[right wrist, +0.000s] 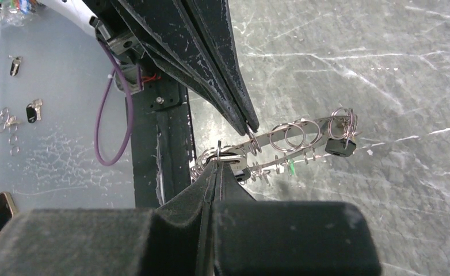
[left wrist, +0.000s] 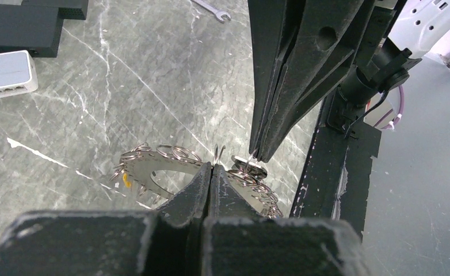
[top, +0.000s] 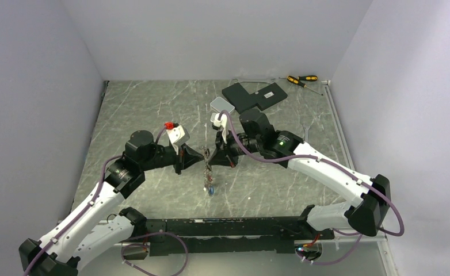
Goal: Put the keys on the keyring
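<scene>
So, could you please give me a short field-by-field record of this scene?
Held item: large flat silver metal keyring, small wire rings round its rim, lifted between both grippers
Left gripper: shut on the keyring's rim
Right gripper: shut on the rim close beside it
Keys: small, coloured heads, hanging under the keyring
Far table: flat black box, orange-and-black screwdrivers

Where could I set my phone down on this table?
Bare: the grey marbled tabletop at far left, beyond the left gripper. Crowded: centre, where it and the right gripper pinch the flat silver metal keyring; far right holds black flat boxes, yellow-handled screwdrivers.
</scene>
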